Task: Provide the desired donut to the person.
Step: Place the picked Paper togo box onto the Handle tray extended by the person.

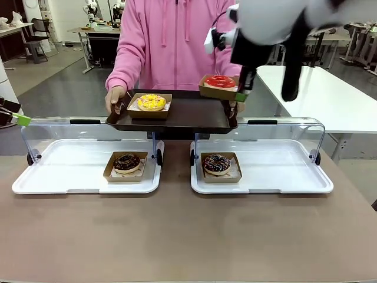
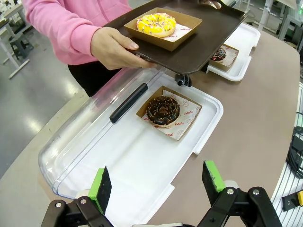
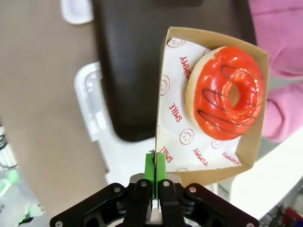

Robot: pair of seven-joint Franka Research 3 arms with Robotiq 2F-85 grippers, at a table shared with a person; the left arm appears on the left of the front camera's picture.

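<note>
The person (image 1: 171, 41) in a pink hoodie stands at the far side, holding a dark brown tray (image 1: 188, 118) in both hands. A yellow sprinkled donut (image 1: 151, 102) in a cardboard box rests on the tray's left half. My right gripper (image 3: 155, 174) is shut on the rim of a cardboard box (image 3: 170, 113) holding a red-glazed donut (image 3: 230, 92), which hangs over the tray's right end (image 1: 220, 82). My left gripper (image 2: 156, 182) stands open and holds nothing, above the near corner of the left white tray (image 2: 142, 165); in the front view its green pad (image 1: 22, 119) shows at the left edge.
Two white trays (image 1: 82, 177) (image 1: 283, 177) with clear lids swung back lie on the brown table. Each holds a chocolate donut in a box (image 1: 126, 163) (image 1: 217, 164). The near half of the table is bare. A white table (image 1: 330, 94) stands at the back right.
</note>
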